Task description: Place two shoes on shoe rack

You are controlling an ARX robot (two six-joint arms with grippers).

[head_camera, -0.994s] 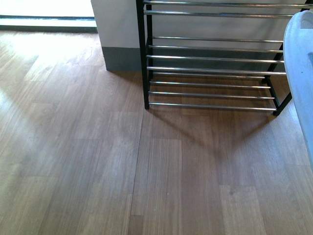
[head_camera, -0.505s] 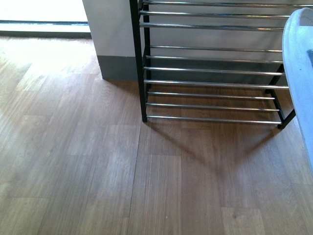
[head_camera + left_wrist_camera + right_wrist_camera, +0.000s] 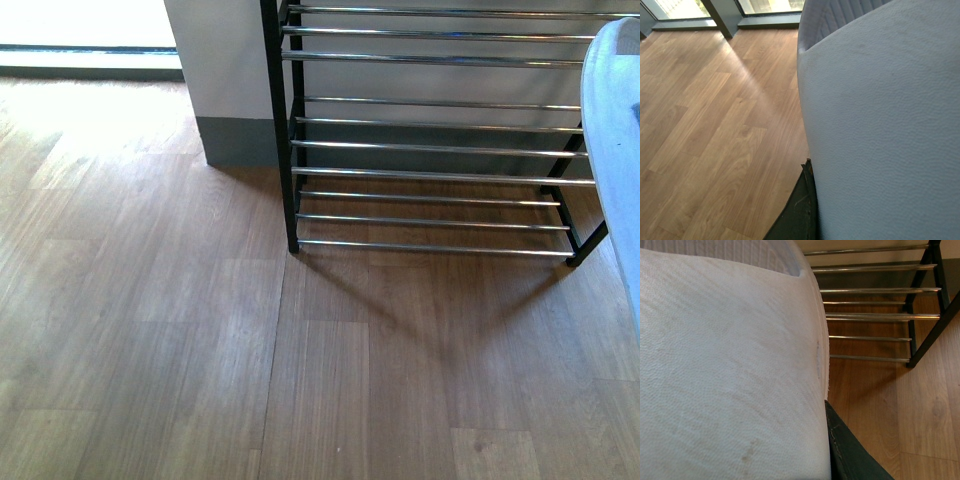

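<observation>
The shoe rack (image 3: pixel 430 146), a black frame with chrome rods, stands on the floor at the upper right of the front view, with no shoes on its visible tiers. At that view's right edge hangs a pale slide sandal (image 3: pixel 612 150), above the floor and in front of the rack's right end. My left gripper (image 3: pixel 815 192) is shut on a pale blue-white slide sandal (image 3: pixel 880 125), and one dark finger (image 3: pixel 800 215) lies flat against its side. My right gripper (image 3: pixel 824 440) is shut on a pale slide sandal (image 3: pixel 730 365), whose ribbed part is at the far end.
A white wall corner with a grey skirting (image 3: pixel 225 95) stands just left of the rack. Wood plank floor (image 3: pixel 200 340) stretches open in front and to the left. A bright window threshold (image 3: pixel 80 55) runs along the far left.
The front view has shifted: the rack now sits lower and slightly further left in the picture and looks a little nearer. The sandal at the right edge keeps its place.
</observation>
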